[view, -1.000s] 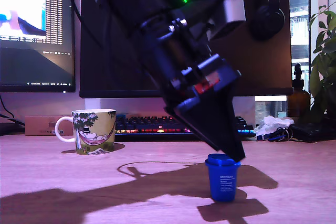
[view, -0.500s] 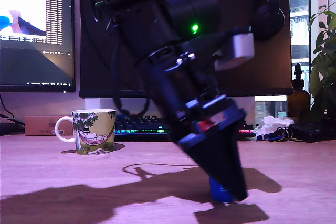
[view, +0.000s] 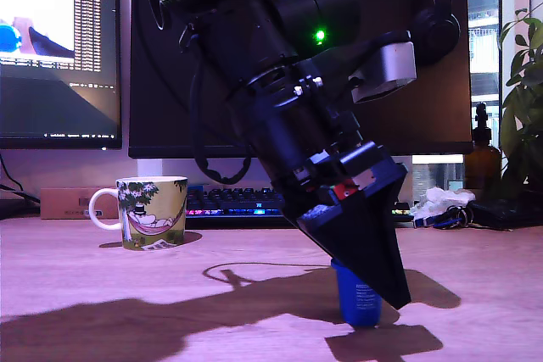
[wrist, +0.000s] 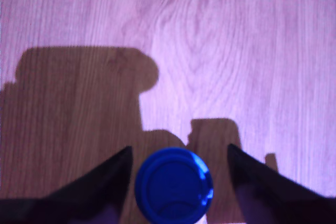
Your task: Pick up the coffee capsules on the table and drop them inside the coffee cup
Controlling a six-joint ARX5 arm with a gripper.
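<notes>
A pale wooden desk (view: 102, 294) carries everything. Behind it stand two monitors, a large dark one (view: 441, 108) partly hidden by the arm and a lit one (view: 55, 48) at the exterior view's left, with a backlit keyboard (view: 233, 203) at their feet.

The black ARX5 arm (view: 280, 99) slants down from the top of the exterior view toward the lower right, a green light showing on its body. Its gripper (wrist: 176, 169) is lowered around the blue coffee capsule (wrist: 174, 184). In the wrist view the capsule's round blue top sits between the two dark fingers (wrist: 97, 184), nearer one finger than the other, with wood showing in the gap on both sides, so the jaws are spread and not clamped on it.

In the exterior view the capsule (view: 358, 303) stands upright on the desk, its upper part hidden behind the gripper's black tip (view: 373, 273).

The coffee cup (view: 151, 211), white-handled with a green cartoon picture, stands upright well apart from the capsule, toward the exterior view's left and further back, just in front of the keyboard.

At the exterior view's right edge are a leafy plant (view: 524, 99) and a brown bottle (view: 482, 154).
</notes>
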